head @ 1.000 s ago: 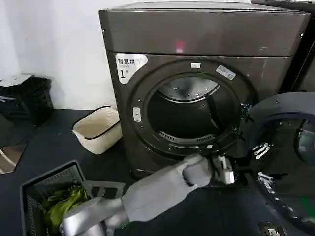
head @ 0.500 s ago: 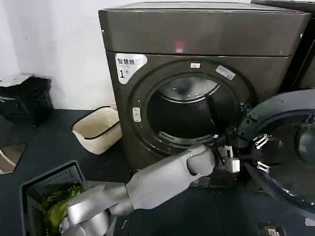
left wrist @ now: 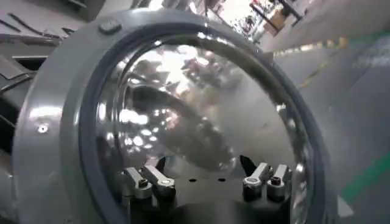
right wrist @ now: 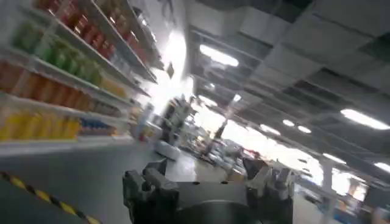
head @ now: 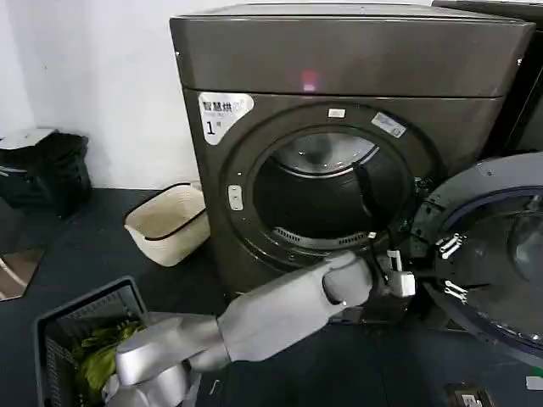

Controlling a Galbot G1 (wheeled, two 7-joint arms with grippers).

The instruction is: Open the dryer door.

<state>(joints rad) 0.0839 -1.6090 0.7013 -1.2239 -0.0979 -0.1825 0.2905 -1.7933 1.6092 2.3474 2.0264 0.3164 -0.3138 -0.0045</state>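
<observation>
Left gripper (head: pixel 451 269): my left arm reaches across the front of the machine, and its fingers stand wide apart against the inner side of the open door, gripping nothing. In the left wrist view the two finger pairs (left wrist: pixel 146 181) sit spread at the lower part of the glass.
Dryer door (head: pixel 496 254): swung open to the right of the opening, grey inner ring and domed glass facing me.
Laundry basket (head: pixel 64 331): dark crate at my lower left with green cloth (head: pixel 100 356) inside.
Cream basket (head: pixel 167 224): on the floor just left of the machine, near its lower corner.
Dryer (head: pixel 339 68): straight ahead, drum (head: pixel 327 191) open, white "1" sticker (head: pixel 222 114) at upper left.
Right gripper (right wrist: pixel 207 192): raised, with store shelving and ceiling lights behind it; its fingers look spread and grasp nothing.
Black bag (head: pixel 47 170): against the wall at far left.
</observation>
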